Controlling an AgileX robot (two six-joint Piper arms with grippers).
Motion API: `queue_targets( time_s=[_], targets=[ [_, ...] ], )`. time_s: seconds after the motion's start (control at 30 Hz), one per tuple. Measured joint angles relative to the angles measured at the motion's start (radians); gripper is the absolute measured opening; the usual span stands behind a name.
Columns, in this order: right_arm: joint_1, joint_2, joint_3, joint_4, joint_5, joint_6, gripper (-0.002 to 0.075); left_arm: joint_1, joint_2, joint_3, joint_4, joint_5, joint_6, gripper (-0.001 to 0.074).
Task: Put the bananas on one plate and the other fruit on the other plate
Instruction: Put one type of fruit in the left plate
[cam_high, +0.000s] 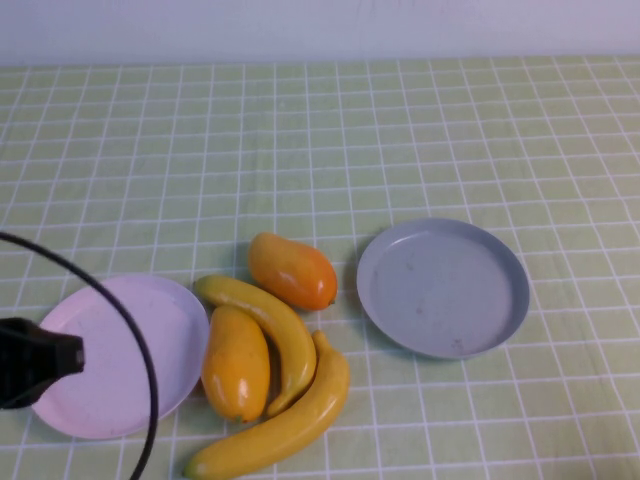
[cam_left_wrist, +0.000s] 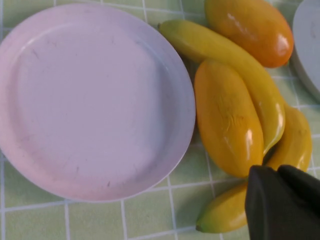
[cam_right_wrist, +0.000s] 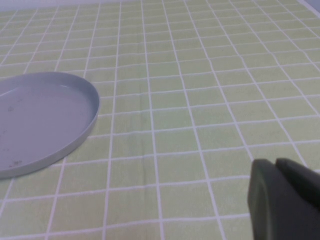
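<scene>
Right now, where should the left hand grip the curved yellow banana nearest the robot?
Probably at the near tip of the outer yellow banana, coming from above. That end lies free on the cloth; farther up it presses against the inner banana. The left hand, shut, hovers close by. The right hand, shut, is parked.

High view sits raised on the robot's side, angled down over the green-checked table (cam_high: 420, 130), far enough back to take in both plates and all the fruit, with the left arm's dark body at its left edge. Left wrist view looks almost straight down from close range, left hand (cam_left_wrist: 282, 202) at frame edge, sharing the pink plate (cam_left_wrist: 95, 100) (cam_high: 120, 355), bananas (cam_left_wrist: 240, 65) (cam_high: 285, 340) and mango-like fruits (cam_left_wrist: 227, 117) (cam_high: 237, 362) with the high view. Right wrist view looks low and shallow across the table, right hand (cam_right_wrist: 285, 200) in its corner, sharing only the grey-blue plate (cam_right_wrist: 40, 117) (cam_high: 443, 288) with the high view.
</scene>
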Motion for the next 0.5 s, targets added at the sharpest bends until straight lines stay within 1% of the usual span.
queue_targets(
  time_s=[0.1,0.2,0.43,0.5],
  targets=[
    [0.000,0.000,0.000,0.000,0.000,0.000,-0.0015,-0.048,0.133,-0.062,0.011,0.004,0.013,0.0000],
    [0.000,0.000,0.000,0.000,0.000,0.000,-0.0015,-0.151,0.248,-0.134,0.038,0.004,-0.012,0.0000],
    [0.000,0.000,0.000,0.000,0.000,0.000,-0.0015,-0.409,0.507,-0.317,0.246,0.065,-0.263,0.0000],
    [0.000,0.000,0.000,0.000,0.000,0.000,-0.0015,-0.476,0.561,-0.371,0.287,0.092,-0.307,0.0000]
  ],
)
